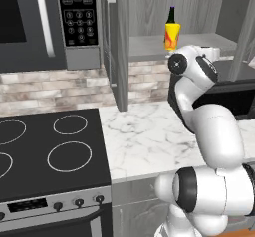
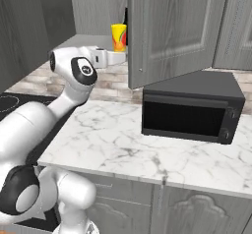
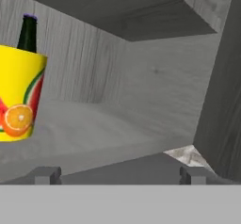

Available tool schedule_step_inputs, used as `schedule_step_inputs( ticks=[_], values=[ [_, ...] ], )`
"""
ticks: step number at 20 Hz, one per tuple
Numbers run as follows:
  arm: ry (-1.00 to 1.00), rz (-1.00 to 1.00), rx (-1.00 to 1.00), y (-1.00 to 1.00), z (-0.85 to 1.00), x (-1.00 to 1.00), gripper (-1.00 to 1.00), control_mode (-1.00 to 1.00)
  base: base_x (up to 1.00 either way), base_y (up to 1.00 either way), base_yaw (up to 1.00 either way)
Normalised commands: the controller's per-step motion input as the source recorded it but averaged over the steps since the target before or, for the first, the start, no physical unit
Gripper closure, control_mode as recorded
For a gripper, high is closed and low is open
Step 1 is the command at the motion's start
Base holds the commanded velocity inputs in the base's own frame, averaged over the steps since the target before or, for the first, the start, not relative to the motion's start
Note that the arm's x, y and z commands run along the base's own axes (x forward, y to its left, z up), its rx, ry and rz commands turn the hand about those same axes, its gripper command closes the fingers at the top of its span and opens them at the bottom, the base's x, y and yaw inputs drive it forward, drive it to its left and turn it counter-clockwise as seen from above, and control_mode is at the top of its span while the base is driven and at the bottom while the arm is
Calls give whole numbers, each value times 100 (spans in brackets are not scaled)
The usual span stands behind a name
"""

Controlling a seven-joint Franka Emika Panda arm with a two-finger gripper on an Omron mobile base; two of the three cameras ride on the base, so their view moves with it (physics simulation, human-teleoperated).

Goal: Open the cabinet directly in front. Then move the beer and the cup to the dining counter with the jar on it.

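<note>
Hand (image 3: 120,175) spread wide and empty, tips far apart at the bottom of the hand view, nothing between them; it sits at the cabinet (image 2: 172,31) opening, about level with the shelf (image 3: 84,124) edge, aimed inward. Cup (image 3: 19,96) stands on the shelf ahead and off to the hand's left, not in line with the gap between the tips, not touched. Beer (image 3: 27,32) is right behind the cup, farther from the hand, only its neck and cap showing over the cup rim; cannot tell if the two touch. Base views agree: cup (image 1: 172,36) with the beer (image 1: 171,15) behind it on the shelf, both doors swung out, one door (image 1: 115,42) to the hand's left, the other to its right. But step one is not done: right door only partly open. Left after that: grasp cup, carry it off, same for beer; neither started. Next move probably needs the hand shifted right to push the right door further open. Below the hand, marble tabletop (image 2: 147,144) with a black microwave (image 2: 189,107) on it.
</note>
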Motion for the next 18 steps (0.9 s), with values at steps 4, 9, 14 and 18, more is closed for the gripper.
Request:
schedule_step_inputs(
  ticks=[4, 9, 14, 18],
  values=[
    [10, -15, 1, -84, 0, 24, -100, -100, 0, 0, 0],
    [9, -26, 0, -100, 0, 0, -100, -100, 0, 0, 0],
    [2, -36, 2, -100, 0, -29, -100, -100, 0, 0, 0],
    [0, -38, 4, -100, 0, -48, -100, -100, 0, 0, 0]
  ],
)
